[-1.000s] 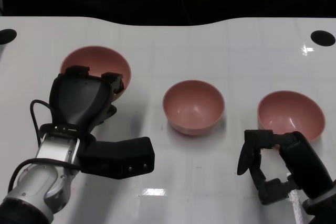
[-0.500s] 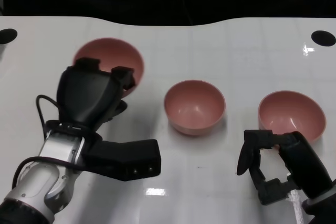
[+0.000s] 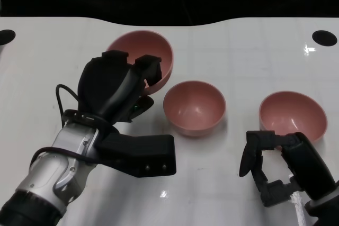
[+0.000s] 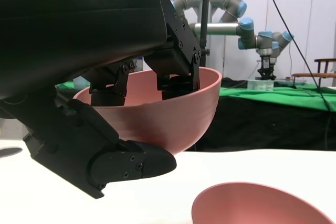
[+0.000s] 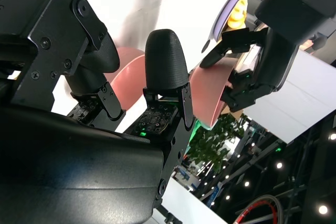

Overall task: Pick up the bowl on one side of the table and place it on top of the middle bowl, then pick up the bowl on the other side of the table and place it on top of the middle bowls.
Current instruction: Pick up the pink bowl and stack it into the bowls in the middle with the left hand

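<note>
My left hand (image 3: 117, 86) grips a pink bowl (image 3: 149, 52) by its near rim and holds it above the table, just left of the middle bowl (image 3: 195, 106). The left wrist view shows the held bowl (image 4: 168, 114) lifted, fingers (image 4: 176, 56) inside its rim and the thumb under it, with the middle bowl (image 4: 262, 208) lower down. A third pink bowl (image 3: 292, 114) sits at the right. My right hand (image 3: 275, 165) rests near that bowl with its fingers closed and nothing in them. In the right wrist view its fingers (image 5: 165, 72) stand before the pink bowls (image 5: 207, 95).
The white table (image 3: 233, 51) has a black hole (image 3: 324, 37) at the far right corner and another (image 3: 7, 36) at the far left. Beyond the far edge is dark. A lab with other robot arms (image 4: 236, 19) shows in the left wrist view.
My left hand has carried the pink bowl up and rightward from the left side toward the middle bowl. My right hand has not moved.
</note>
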Robot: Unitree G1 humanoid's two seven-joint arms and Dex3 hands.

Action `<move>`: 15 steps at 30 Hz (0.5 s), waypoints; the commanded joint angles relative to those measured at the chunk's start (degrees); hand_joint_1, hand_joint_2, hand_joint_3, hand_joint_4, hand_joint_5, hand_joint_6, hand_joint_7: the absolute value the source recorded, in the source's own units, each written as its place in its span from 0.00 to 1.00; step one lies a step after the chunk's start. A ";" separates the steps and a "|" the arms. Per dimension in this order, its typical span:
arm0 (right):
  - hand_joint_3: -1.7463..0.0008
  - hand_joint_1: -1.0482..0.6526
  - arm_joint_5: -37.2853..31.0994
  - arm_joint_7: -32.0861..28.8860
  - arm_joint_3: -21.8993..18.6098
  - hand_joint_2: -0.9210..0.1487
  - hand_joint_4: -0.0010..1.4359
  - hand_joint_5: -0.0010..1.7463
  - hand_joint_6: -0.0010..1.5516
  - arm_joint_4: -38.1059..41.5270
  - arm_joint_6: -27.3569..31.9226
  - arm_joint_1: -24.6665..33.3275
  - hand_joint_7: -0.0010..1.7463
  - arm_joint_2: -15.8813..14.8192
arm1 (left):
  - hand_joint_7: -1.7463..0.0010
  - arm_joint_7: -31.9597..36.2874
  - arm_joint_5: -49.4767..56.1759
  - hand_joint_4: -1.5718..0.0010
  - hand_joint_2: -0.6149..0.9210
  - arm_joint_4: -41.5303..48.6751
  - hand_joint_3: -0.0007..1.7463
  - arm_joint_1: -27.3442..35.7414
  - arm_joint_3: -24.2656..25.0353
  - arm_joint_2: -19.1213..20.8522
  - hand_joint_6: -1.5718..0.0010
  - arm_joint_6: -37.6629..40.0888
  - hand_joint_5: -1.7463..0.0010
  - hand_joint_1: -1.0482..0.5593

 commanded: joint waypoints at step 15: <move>0.00 0.79 -1.70 -1.08 -0.44 0.81 0.70 1.00 0.63 -1.48 -0.41 0.82 0.76 -0.75 | 0.07 -7.12 -3.87 0.42 0.70 6.49 0.69 -6.13 -2.46 -5.86 0.50 -5.22 0.00 0.50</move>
